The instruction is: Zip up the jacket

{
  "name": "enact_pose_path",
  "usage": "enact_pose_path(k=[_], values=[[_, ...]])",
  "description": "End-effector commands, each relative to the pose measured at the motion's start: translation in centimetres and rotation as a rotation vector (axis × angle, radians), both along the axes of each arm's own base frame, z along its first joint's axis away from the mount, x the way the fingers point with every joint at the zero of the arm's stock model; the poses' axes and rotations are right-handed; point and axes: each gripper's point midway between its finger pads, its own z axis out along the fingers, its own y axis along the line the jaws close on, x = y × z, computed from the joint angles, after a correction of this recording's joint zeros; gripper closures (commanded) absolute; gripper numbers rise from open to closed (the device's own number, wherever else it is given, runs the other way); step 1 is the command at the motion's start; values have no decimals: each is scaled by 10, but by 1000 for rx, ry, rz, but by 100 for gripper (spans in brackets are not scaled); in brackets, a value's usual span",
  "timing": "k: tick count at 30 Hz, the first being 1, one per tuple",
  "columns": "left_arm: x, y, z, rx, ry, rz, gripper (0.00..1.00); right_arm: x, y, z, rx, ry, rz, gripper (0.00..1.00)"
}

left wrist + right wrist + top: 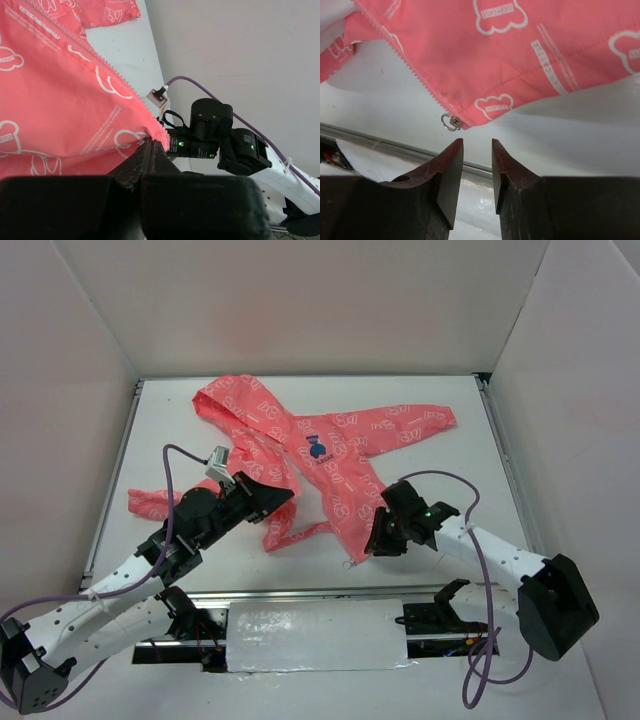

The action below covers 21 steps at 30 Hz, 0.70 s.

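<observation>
Top external view: the white table [450, 500] carries the coral-pink hooded jacket of thin printed fabric [340, 455]. It lies open in the middle, with the hood toward 11 o'clock, one sleeve reaching to 2 o'clock and the other trailing to 8 o'clock. The front is unzipped, and both panels spread down toward 6 o'clock.

The left gripper [283, 497] sits at the 9 o'clock panel. In its wrist view its fingers [137, 165] are pressed together at the toothed pink zip edge [107, 67]. They seem to pinch the fabric there, though the contact itself is partly hidden.

The right gripper [378, 540] lies low at the hem corner of the other panel. Its fingers [451, 170] are slightly spread with nothing between them.

The small metal ring pull [451, 121] hangs at that corner, just toward 8 o'clock of the fingertips and not touching them.

The work looks to be at the joining stage, with no teeth meshed yet. Next, the right fingers must close on the ring. The left-held edge then has to be brought alongside so its end can seat in the slider before any upward pull.
</observation>
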Motion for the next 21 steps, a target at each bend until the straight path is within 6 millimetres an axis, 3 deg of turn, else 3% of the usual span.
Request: enact_pose_path(k=[1,21], values=[[-2,0,11,-21,-44,-13,100,18,14,10,-5,-77,34,63],[-1,-1,-3,-6,-18,-11,100,12,25,-19,-168,-28,138,59]])
